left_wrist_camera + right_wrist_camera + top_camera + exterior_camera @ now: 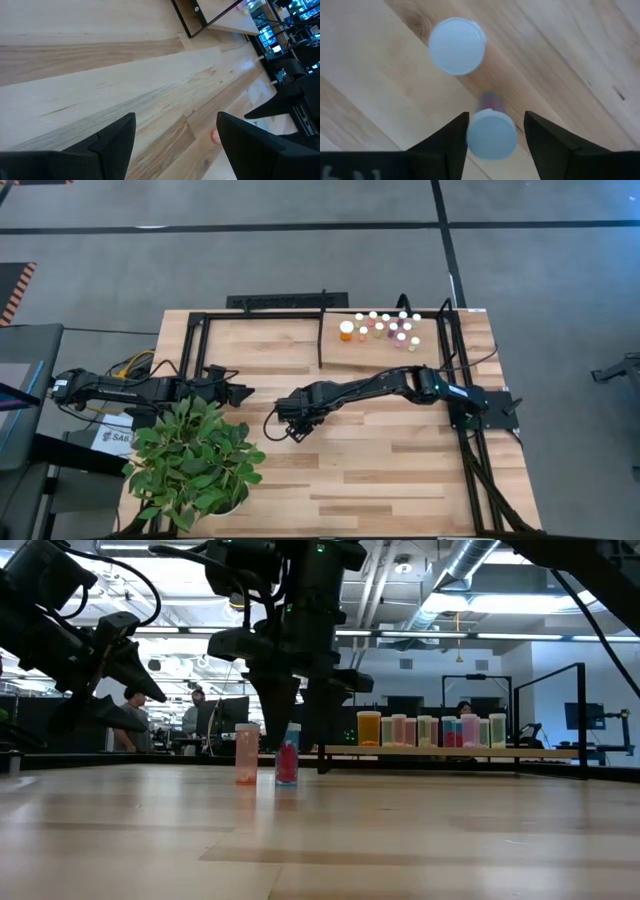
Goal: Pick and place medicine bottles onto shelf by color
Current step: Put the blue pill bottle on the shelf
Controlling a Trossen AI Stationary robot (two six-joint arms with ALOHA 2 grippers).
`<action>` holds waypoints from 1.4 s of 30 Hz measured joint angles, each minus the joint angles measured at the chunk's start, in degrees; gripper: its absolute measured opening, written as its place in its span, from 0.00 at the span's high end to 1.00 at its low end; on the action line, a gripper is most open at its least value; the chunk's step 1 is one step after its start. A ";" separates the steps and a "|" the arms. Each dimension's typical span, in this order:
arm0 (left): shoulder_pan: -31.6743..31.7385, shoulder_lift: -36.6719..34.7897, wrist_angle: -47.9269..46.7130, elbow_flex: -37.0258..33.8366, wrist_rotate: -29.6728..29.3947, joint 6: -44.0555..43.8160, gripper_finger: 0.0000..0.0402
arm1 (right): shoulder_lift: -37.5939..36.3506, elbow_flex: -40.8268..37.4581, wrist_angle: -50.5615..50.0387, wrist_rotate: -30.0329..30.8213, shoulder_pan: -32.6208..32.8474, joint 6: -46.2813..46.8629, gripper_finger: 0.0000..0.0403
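Two white-capped vials stand upright on the tabletop near its middle: a red one (288, 762) and a pale orange-pink one (246, 755). My right gripper (496, 127) points down over the red vial, open, one finger on each side of its white cap (491, 135). The other vial's cap (457, 46) lies just beyond the fingers. Several more medicine bottles (385, 328), with a larger orange one (347, 330), stand on the shelf (360, 352) at the far right. My left gripper (175, 145) hangs open over bare table at the left (240, 393). My right gripper comes at the red vial from above, pointing down. One fingertip (462, 127) lies right at the edge of the white cap (472, 134); whether it touches, I cannot tell. The other fingertip stands a little apart from the cap. The vial stands upright on the table.
A leafy green plant (195, 460) fills the near left of the table, close to my left arm. The black frame bars (455, 350) run along the shelf and the table's right side. Bare planks (380, 470) stretch across the near middle and right.
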 joint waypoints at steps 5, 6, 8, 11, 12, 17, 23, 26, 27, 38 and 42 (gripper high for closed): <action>-0.01 0.00 0.00 0.00 0.01 0.01 0.34 | 0.00 0.00 0.07 -0.11 -0.26 1.49 0.57; -0.01 0.00 0.00 0.00 0.01 0.01 0.34 | 0.00 0.00 0.06 -0.11 -0.24 1.90 0.59; 0.00 0.00 0.00 0.00 -0.01 0.00 0.34 | 0.00 0.00 -0.09 -0.11 -0.27 2.45 0.63; 0.01 0.00 0.00 0.00 -0.01 0.01 0.34 | 0.00 0.00 -0.25 -0.32 -0.26 2.77 0.68; -0.01 0.00 0.00 0.00 -0.01 -0.01 0.34 | -0.14 0.00 -0.64 -0.42 -0.29 3.41 0.69; -0.01 0.00 -0.01 0.00 -0.03 0.01 0.34 | -0.98 0.56 -4.84 -3.11 -1.20 6.66 0.69; 0.01 0.00 0.00 0.00 -0.01 0.01 0.34 | -1.60 6.38 -16.88 -9.32 -4.34 8.57 0.68; 0.00 0.00 0.00 0.00 -0.01 0.00 0.34 | -1.77 10.52 -21.68 -10.67 -6.00 8.56 0.70; -0.01 0.00 0.00 0.00 0.00 0.00 0.34 | -1.73 12.03 -23.48 -10.67 -6.48 8.56 0.70; -0.01 0.00 0.02 0.00 -0.05 0.01 0.34 | -15.30 10.47 -26.14 0.10 -9.81 15.01 0.70; -0.01 0.00 0.00 0.00 -0.05 -0.01 0.34 | -22.90 3.55 -26.31 4.60 -10.86 20.18 0.70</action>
